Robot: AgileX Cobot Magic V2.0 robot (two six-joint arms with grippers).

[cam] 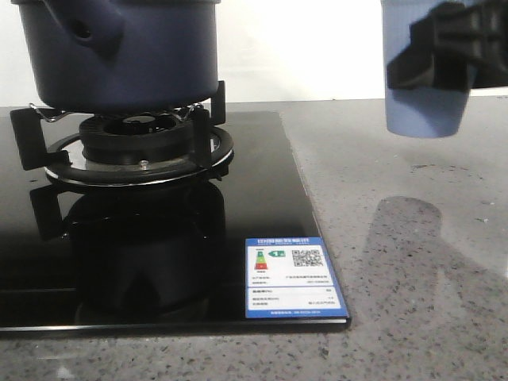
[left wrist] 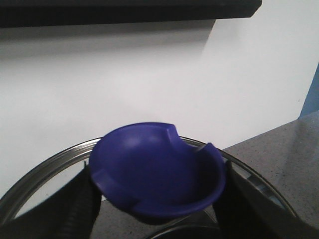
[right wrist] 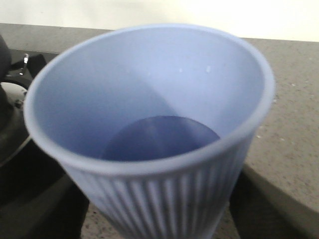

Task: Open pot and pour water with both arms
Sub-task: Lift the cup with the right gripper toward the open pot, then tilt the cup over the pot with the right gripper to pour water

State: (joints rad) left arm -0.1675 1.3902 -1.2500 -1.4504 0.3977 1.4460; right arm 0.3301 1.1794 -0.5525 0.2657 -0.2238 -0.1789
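The dark navy pot (cam: 143, 55) stands on the gas burner at the far left, its stubby side tube (cam: 86, 28) facing me and its top cut off by the frame. My left gripper (left wrist: 157, 199) is shut on the blue bowl-shaped knob (left wrist: 154, 174) of a glass lid, whose metal rim (left wrist: 45, 167) curves around it. Wall and counter show through the glass. To the right, my right gripper (cam: 444, 51) is shut on a light blue ribbed cup (cam: 425, 111), held upright in the air above the counter. The cup (right wrist: 149, 99) fills the right wrist view, mouth towards the camera.
The burner with black pan supports (cam: 143, 151) sits on a black glass hob (cam: 159, 246) that carries a blue energy label (cam: 294, 278) at its near right corner. Grey speckled counter (cam: 413, 262) lies to the right, with the cup's shadow on it. A white wall is behind.
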